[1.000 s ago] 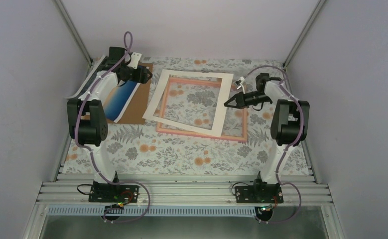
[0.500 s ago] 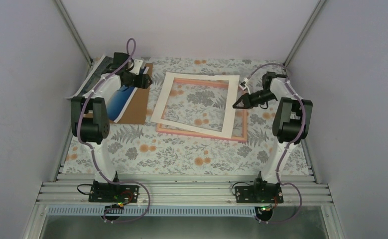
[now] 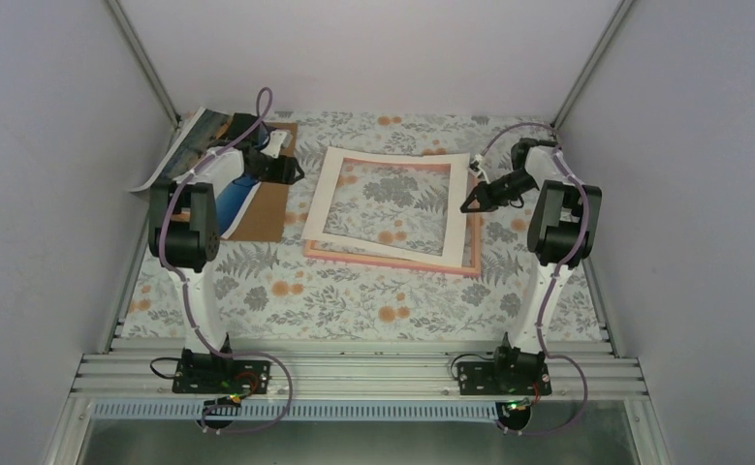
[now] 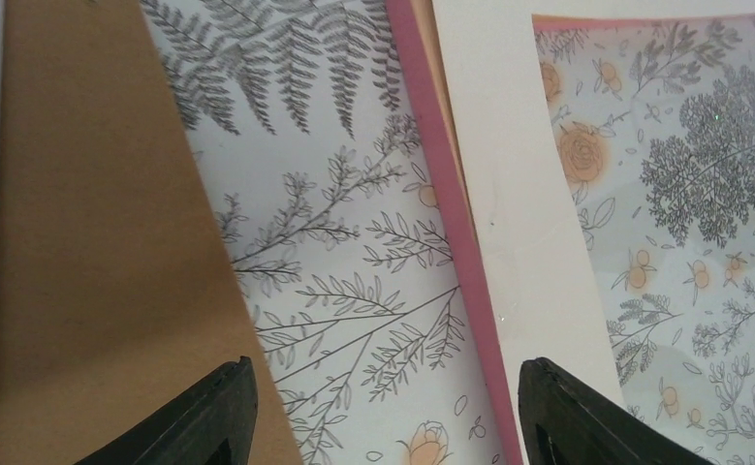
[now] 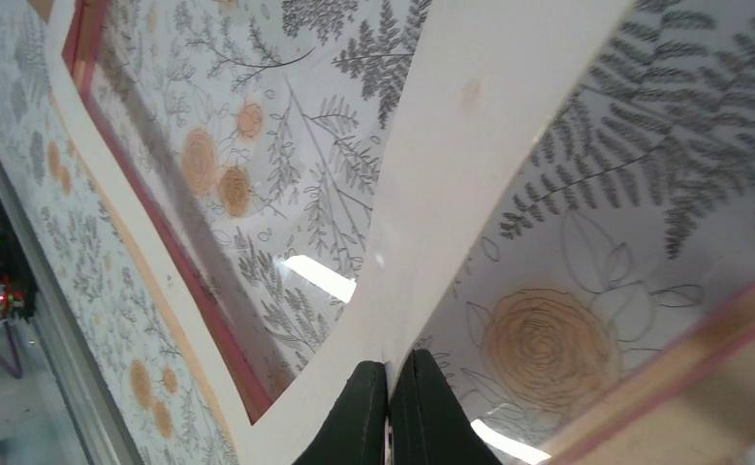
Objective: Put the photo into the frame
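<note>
Floral cloth: photo lies left of the wide-spread, empty left gripper, long axis toward far-left corner; right gripper, nearer, pinches the white mat.

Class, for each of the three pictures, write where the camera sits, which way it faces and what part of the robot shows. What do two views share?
Top: above and behind the bases, facing down over the table; left arm and right arm show.
Left wrist: on the left arm, facing down at cardboard, frame edge and mat; the open left gripper shows.
Right wrist: low beside the frame, facing along the mat; the right gripper shows, shut on it.
Shared: both wrist views show frame and mat.
</note>
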{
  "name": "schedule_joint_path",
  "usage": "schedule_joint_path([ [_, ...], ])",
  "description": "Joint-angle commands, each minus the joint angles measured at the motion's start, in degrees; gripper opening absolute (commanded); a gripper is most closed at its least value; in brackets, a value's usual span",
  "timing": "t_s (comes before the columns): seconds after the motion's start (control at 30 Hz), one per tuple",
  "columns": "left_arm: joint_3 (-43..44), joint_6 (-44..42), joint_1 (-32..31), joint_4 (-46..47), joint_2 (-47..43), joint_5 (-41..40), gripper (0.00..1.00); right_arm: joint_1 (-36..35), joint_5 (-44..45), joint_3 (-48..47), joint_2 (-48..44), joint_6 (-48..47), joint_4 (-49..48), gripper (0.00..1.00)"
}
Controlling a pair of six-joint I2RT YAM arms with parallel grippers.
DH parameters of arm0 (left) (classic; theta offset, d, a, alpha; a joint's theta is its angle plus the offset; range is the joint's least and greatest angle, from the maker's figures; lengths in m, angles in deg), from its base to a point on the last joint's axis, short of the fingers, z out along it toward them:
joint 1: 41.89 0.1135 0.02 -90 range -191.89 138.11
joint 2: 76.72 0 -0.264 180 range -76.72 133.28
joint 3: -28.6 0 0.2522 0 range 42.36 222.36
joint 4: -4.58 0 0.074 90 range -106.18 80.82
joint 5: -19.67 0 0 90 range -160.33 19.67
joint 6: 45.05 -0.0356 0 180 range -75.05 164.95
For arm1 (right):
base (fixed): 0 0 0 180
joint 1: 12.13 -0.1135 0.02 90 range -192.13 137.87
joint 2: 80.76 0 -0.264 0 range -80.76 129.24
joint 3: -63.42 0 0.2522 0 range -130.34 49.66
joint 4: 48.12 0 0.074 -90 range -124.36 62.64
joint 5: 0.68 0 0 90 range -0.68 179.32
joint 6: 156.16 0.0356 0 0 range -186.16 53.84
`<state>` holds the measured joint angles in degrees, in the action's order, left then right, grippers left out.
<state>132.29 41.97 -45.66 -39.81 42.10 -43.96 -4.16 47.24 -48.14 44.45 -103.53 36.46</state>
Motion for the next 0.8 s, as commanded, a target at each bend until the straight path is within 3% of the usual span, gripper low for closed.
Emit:
schedule_joint_path([
  [0.0,-2.3,0.4,-1.2,0.2,-0.4,-0.3,0.67,0.5,4.1,-3.7,0.7,-2.2,1.2,0.04],
  [0.3,-3.1,0.1,-2.7,1.4,-0.7,-1.7,0.67,0.5,8.1,-7.7,2.3,-5.1,2.8,0.04],
  [0.77,-3.1,0.6,-2.9,1.6,-0.4,-3.0,0.67,0.1,8.1,-4.7,1.1,-9.4,2.9,0.04],
])
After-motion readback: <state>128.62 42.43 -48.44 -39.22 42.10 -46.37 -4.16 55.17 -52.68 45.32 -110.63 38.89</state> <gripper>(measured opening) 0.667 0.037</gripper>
